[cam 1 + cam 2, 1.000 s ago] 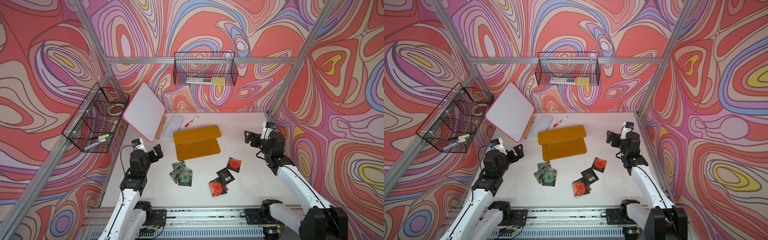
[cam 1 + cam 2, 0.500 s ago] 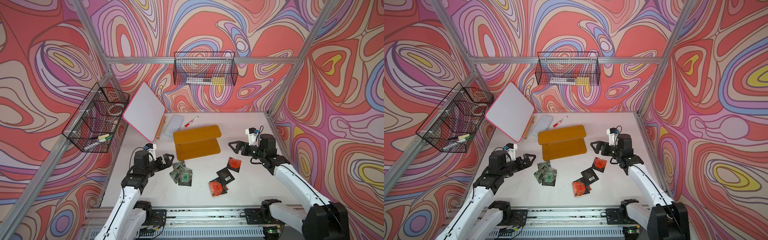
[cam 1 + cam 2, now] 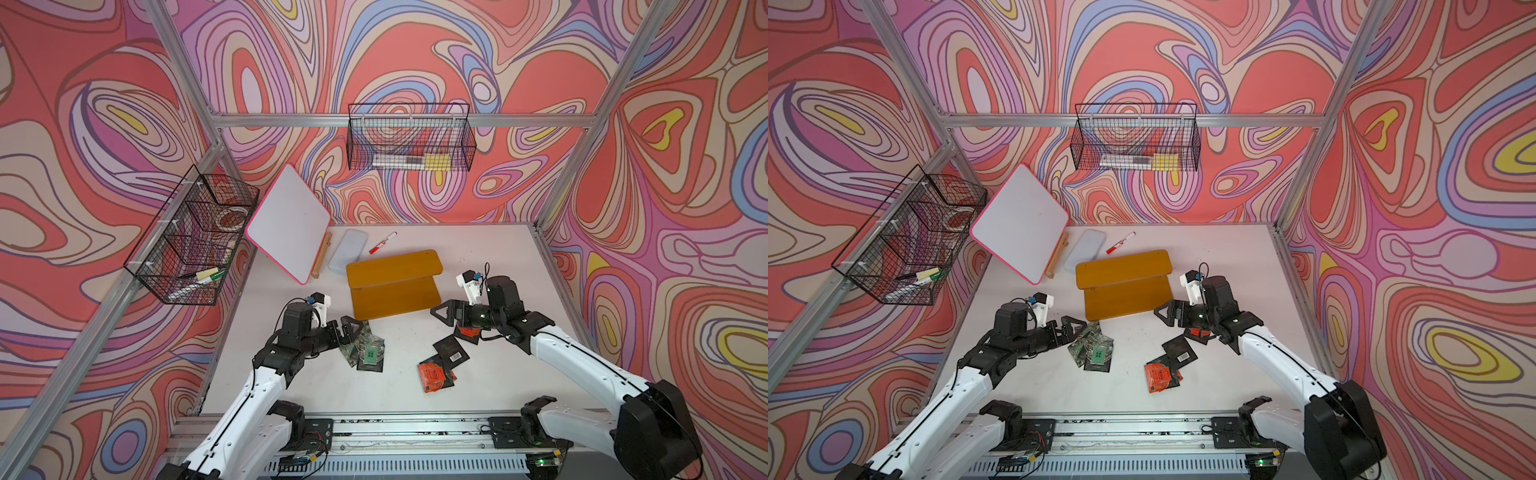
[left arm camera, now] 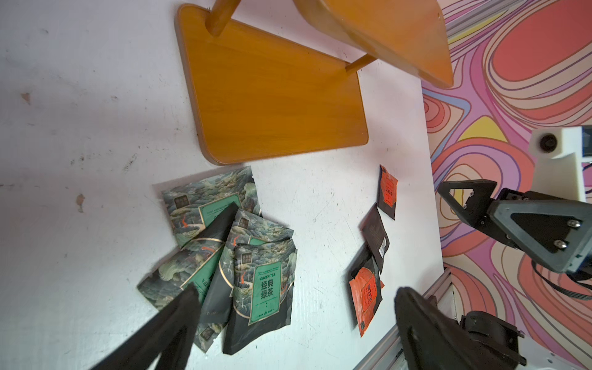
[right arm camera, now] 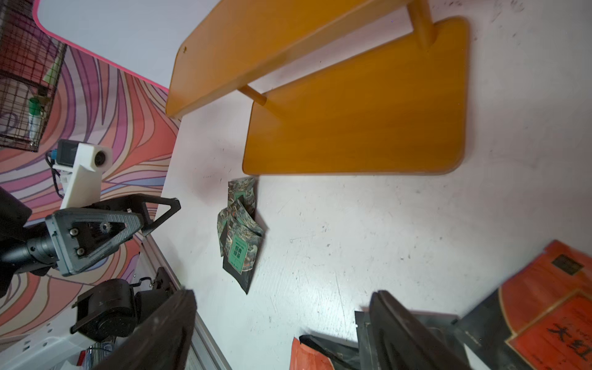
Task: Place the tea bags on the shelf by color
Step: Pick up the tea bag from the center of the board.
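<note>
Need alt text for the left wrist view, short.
A fanned pile of green tea bags lies on the white table between the left hand's open black fingers. The empty mustard shelf sits just beyond, orange-red tea bags and the right hand to one side.

bare table (image 3: 399, 336) between green tea bags (image 3: 365, 351) and orange tea bags (image 3: 434, 374)

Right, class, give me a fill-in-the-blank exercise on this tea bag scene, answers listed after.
1. Both boards of the yellow shelf hold ____ tea bags.
2. The green tea bags lie nearest the ____ claw.
3. The marker behind the shelf has a ____ cap.
4. The whiteboard has a ____ edge.

Missing words: no; left; red; pink
</note>
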Robot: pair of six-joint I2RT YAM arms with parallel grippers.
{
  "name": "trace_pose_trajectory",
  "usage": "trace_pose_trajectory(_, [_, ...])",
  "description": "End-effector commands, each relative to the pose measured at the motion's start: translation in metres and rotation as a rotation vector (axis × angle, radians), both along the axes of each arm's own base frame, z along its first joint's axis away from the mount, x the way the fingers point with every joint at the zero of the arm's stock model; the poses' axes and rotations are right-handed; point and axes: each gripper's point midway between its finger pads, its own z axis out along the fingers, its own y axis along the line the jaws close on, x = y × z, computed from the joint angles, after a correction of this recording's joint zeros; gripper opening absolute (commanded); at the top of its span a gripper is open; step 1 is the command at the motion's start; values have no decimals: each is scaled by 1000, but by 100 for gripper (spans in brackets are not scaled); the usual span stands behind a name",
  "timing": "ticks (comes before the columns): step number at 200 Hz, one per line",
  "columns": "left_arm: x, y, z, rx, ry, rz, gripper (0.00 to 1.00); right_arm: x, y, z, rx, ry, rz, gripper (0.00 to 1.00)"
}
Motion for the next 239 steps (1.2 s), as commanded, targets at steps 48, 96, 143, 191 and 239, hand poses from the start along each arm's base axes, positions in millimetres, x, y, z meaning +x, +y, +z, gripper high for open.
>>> trace_pose_trajectory(48, [-13,-7,-30,71,92,-8,89,-34,58,-42,-2,160,90,73])
trace_pose_trajectory(96, [-23,-13,-49,64,150,-25,83,-50,104,-64,-14,207,181,54])
trace_pose_trajectory(143, [-26,-20,-57,43,150,-47,78,-53,130,-83,-15,247,207,43])
trace_pose_trajectory(191, [-30,-26,-66,32,174,-67,76,-49,144,-97,-19,285,189,40])
trace_pose_trajectory(239, [-31,-32,-72,23,180,-80,76,-45,148,-107,-30,319,159,38])
